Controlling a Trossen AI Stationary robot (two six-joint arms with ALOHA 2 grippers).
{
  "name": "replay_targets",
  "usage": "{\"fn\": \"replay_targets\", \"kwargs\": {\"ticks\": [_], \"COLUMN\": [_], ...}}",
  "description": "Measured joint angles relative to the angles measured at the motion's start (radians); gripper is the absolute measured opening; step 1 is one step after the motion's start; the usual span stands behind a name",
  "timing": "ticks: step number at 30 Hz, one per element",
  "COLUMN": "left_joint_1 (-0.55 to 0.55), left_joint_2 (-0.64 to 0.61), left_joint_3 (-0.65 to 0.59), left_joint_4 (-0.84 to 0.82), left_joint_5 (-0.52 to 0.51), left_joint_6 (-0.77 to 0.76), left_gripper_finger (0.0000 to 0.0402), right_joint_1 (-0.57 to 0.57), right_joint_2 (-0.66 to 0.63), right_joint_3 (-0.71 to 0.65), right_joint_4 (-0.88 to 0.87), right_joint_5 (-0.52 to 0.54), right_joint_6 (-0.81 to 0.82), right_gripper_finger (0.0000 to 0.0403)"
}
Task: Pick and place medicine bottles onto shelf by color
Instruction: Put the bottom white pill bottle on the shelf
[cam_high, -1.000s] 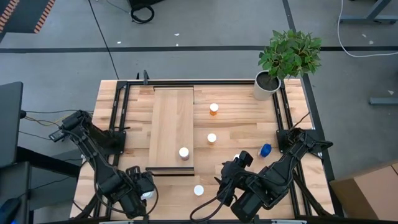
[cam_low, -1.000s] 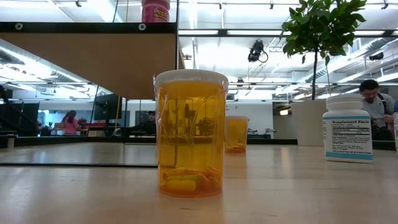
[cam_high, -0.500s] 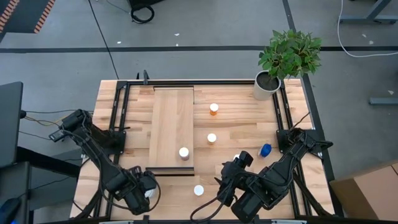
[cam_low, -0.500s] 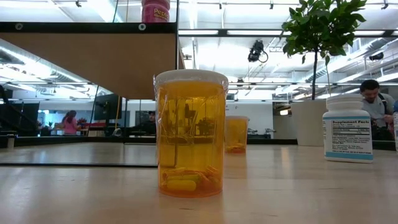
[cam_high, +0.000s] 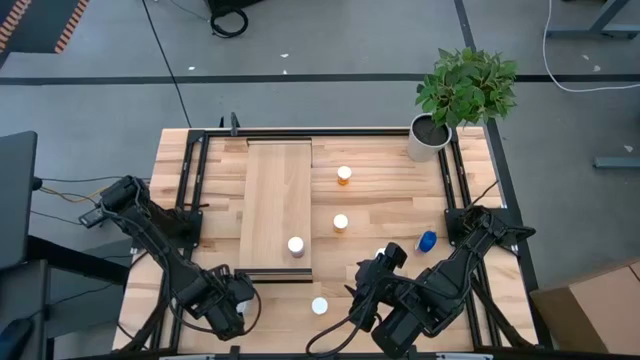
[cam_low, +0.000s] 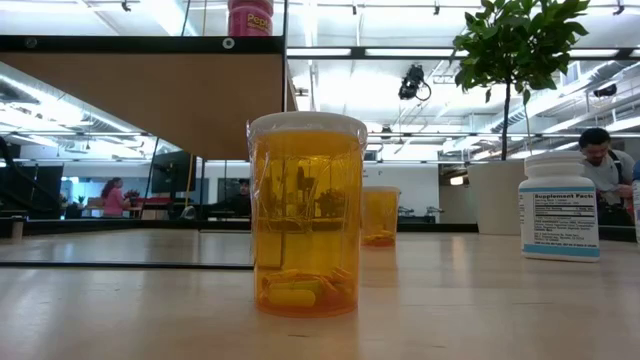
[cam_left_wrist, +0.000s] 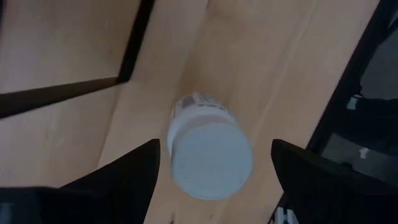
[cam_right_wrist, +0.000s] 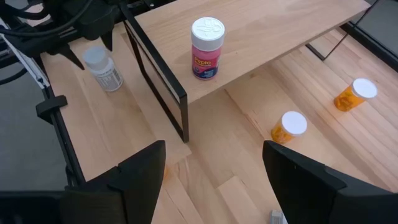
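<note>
A white bottle with a white cap (cam_left_wrist: 210, 152) stands upright on the table's near left corner, just outside the shelf's dark frame end (cam_left_wrist: 74, 93). My left gripper (cam_left_wrist: 214, 149) hangs above it, pointing down, open, one finger on each side of the cap and not touching. In the right wrist view this bottle (cam_right_wrist: 102, 68) stands under the left gripper (cam_right_wrist: 87, 28). My right gripper (cam_right_wrist: 214, 162) waits open above the table's near right part (cam_high: 375, 268). A pink bottle (cam_right_wrist: 207, 48) stands on the shelf (cam_high: 277, 200) near its near end.
Two orange bottles (cam_high: 344, 175) (cam_high: 340, 222) stand right of the shelf, and a third (cam_low: 306, 215) is at the near edge. A white bottle (cam_high: 427, 241) with a blue cap stands by the right arm. Another white bottle (cam_low: 558, 205) stands near it. A potted plant (cam_high: 430, 135) is at the far right corner.
My left gripper has come down toward the white bottle at the near left corner, still open. Nothing else has moved.
</note>
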Motion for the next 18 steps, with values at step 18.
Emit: {"fn": "replay_targets", "kwargs": {"ticks": [18], "left_joint_1": [-0.001], "left_joint_2": [0.031], "left_joint_3": [0.0], "left_joint_4": [0.021], "left_joint_5": [0.046], "left_joint_6": [0.025], "left_gripper_finger": [0.021], "right_joint_1": [-0.008], "right_joint_2": [0.0], "right_joint_3": [0.0], "right_joint_4": [0.0], "right_joint_5": [-0.003], "right_joint_6": [-0.006], "right_gripper_finger": [0.0276]}}
